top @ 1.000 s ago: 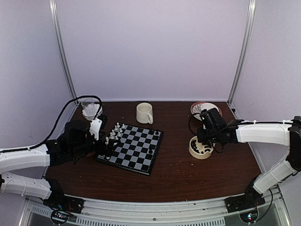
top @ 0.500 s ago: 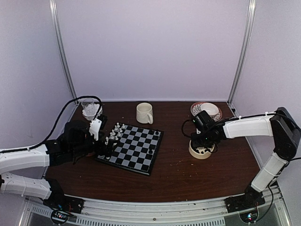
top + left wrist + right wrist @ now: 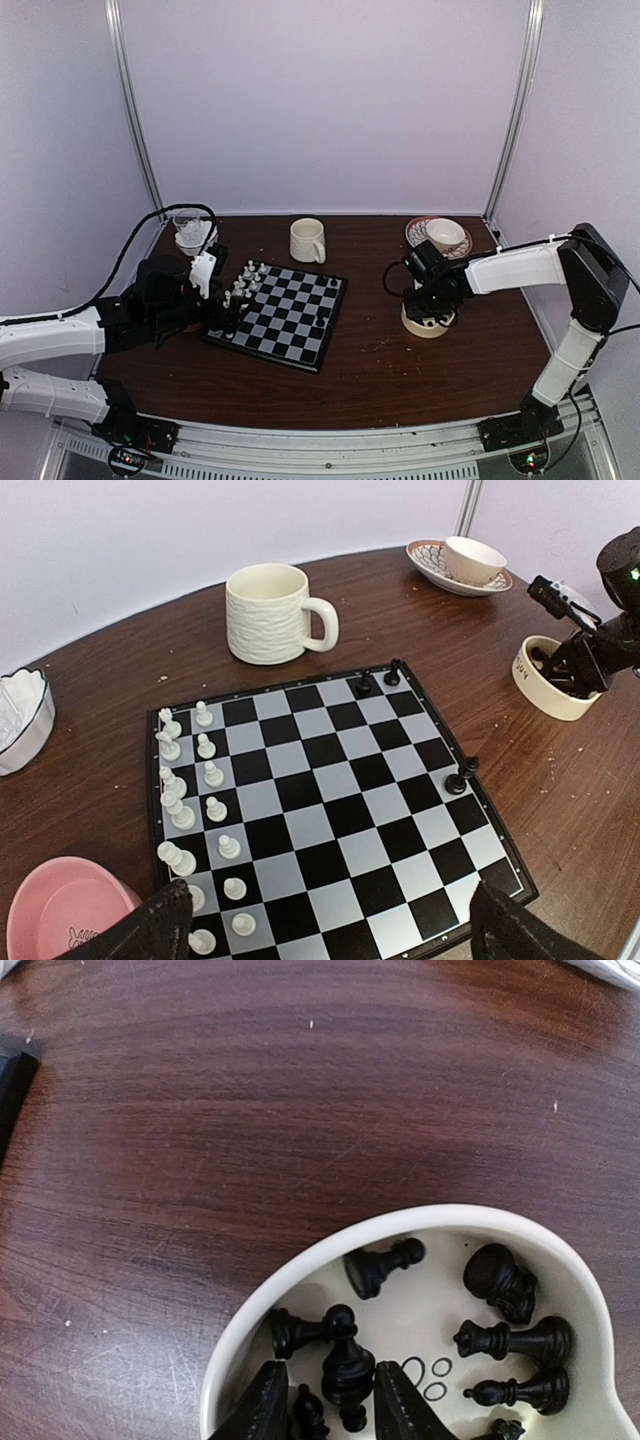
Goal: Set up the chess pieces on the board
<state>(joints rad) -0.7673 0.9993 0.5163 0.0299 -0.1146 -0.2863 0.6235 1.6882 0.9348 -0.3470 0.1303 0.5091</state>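
1. Checks of black and pale grey cover the board [image 3: 330, 780], a flat square with a thin black rim. It lies skewed on the dark wood-grain table [image 3: 560, 810].
2. The white chess pieces [image 3: 190, 780] stand in two files along one side. Three black chess pieces [image 3: 462, 776] stand at the opposite edge.
3. More turned black pieces lie tumbled in a glossy cream bowl [image 3: 420, 1218] with a smooth round rim.
4. The right gripper [image 3: 330, 1370] dips into that bowl, its fingers astride one black piece [image 3: 347, 1355]; whether they pinch it cannot be told.
5. The left gripper [image 3: 330, 900] hangs over the board's near edge, jaws spread wide and holding nothing.
6. A ribbed cream mug [image 3: 268, 613] sits just beyond the far edge and a pink bowl [image 3: 60, 910] near one corner. Bare wood lies between the board and the cream bowl.
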